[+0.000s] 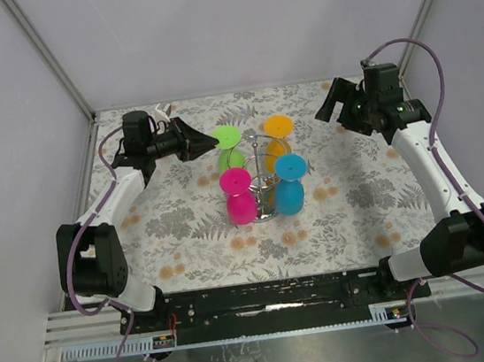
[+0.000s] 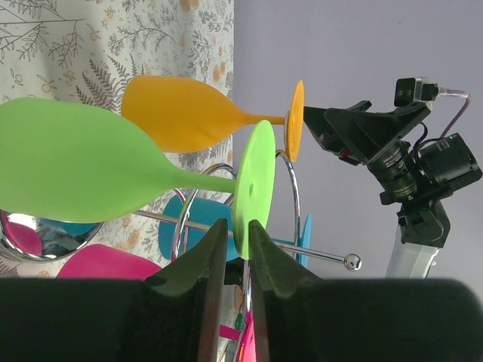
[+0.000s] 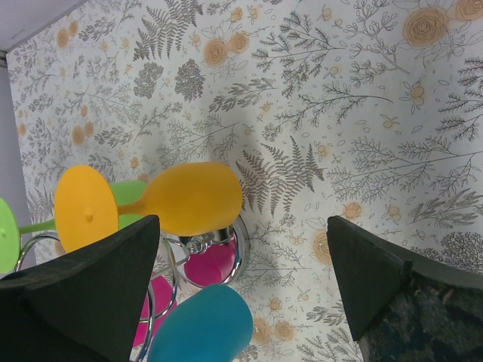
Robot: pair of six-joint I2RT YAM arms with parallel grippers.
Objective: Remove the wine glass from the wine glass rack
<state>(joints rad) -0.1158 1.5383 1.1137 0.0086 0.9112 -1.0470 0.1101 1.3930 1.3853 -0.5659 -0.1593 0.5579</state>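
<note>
The green wine glass (image 2: 75,162) hangs upside down on the wine glass rack (image 1: 263,181), which stands at the middle of the bench (image 1: 363,219). The glass is on the rack's far-left side, with its flat foot uppermost. The left fingers (image 2: 204,271) are drawn almost together on that foot. The foot's rim sits in the narrow slot between them, on the side facing the left edge of the bench. The stem and bowl run away from the fingers, and the bowl is not touched.

An orange glass (image 2: 177,113) hangs just beside the green one on the far-right side. A pink glass (image 1: 238,195) and a blue glass (image 1: 289,194) hang on the near side.

The left arm is folded, with its elbow near the near-left corner. Its forearm climbs toward the far-left corner, and the wrist is turned so the fingers lie level and point rightward at the rack.

The right arm stretches along the right edge toward the far-right corner, its wrist bent back toward the middle. The right fingers (image 3: 98,286) are spread wide, hold nothing, and are well apart from the rack.
</note>
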